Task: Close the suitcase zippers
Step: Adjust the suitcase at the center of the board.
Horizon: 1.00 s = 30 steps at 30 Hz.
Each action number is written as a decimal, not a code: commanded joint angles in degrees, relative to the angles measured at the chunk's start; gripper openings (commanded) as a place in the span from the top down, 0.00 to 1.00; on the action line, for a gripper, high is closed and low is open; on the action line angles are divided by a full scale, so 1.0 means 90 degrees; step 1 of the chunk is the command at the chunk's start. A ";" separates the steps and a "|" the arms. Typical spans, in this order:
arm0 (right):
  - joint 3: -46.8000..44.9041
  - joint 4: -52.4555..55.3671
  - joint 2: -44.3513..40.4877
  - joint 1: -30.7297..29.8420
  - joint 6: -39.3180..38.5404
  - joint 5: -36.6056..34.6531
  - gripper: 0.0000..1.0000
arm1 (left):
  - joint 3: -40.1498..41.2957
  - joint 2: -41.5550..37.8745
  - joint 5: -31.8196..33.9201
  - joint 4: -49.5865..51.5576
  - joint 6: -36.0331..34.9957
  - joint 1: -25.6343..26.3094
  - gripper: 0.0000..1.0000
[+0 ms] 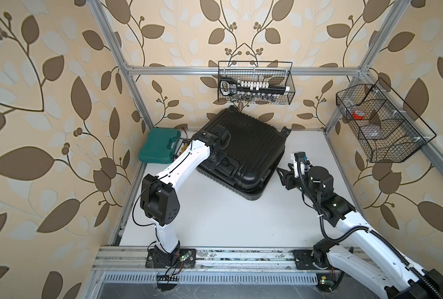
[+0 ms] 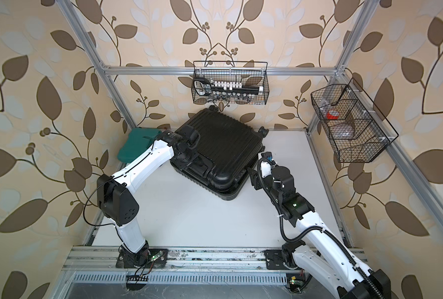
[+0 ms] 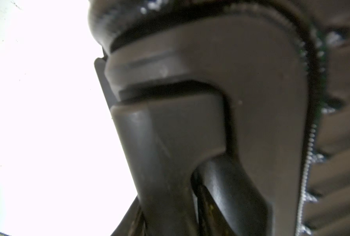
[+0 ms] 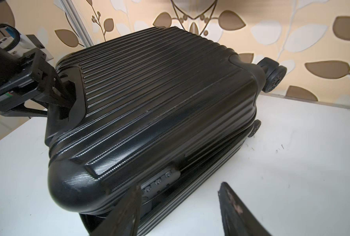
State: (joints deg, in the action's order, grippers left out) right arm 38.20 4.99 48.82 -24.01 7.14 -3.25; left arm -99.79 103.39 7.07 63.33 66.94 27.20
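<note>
- Glossy black ribbed hard-shell suitcase [image 1: 248, 145] lies flat on the white worktop [image 1: 228, 220], toward 12 o'clock. Its thin black zipper track [image 4: 206, 163] gapes at the near corner.
- Left gripper [image 4: 65, 110] sits at the moulded handle [image 3: 170, 143], on the case's 8 o'clock edge; it is closing on the handle.
- Right gripper [image 1: 282, 177] hovers released near 4 o'clock.

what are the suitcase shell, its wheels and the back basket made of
Shell: looks like hard moulded plastic, black and semi-gloss, with raised ribs and a fine woven-look texture that catches the light. Wheels: matte black, plastic or rubber; the look leaves that open. Basket: thin black-coated metal wire, judging by the open grid mesh.
</note>
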 commanded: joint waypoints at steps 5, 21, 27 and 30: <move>0.0336 0.0387 -0.0314 -0.0013 -0.0226 -0.0621 0.39 | -0.0165 -0.0102 -0.0519 -0.0610 -0.2743 -0.0495 0.71; 0.0502 0.0870 -0.0317 0.0880 0.0037 -0.0480 0.38 | -0.1389 0.0483 -0.2719 -0.0610 -0.6642 -0.1203 0.73; 0.0523 0.1016 -0.0233 0.0948 0.0081 -0.0635 0.38 | -0.1839 0.0853 -0.2632 -0.0144 -0.6804 -0.1205 0.58; 0.0492 0.0988 -0.0157 0.0959 0.0084 -0.0618 0.38 | -0.1425 0.0700 -0.2640 -0.0288 -0.6740 -0.1206 0.48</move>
State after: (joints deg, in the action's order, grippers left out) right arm 41.28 12.93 46.74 -15.62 7.42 -8.16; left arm -113.40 112.57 -12.58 61.28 9.80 15.68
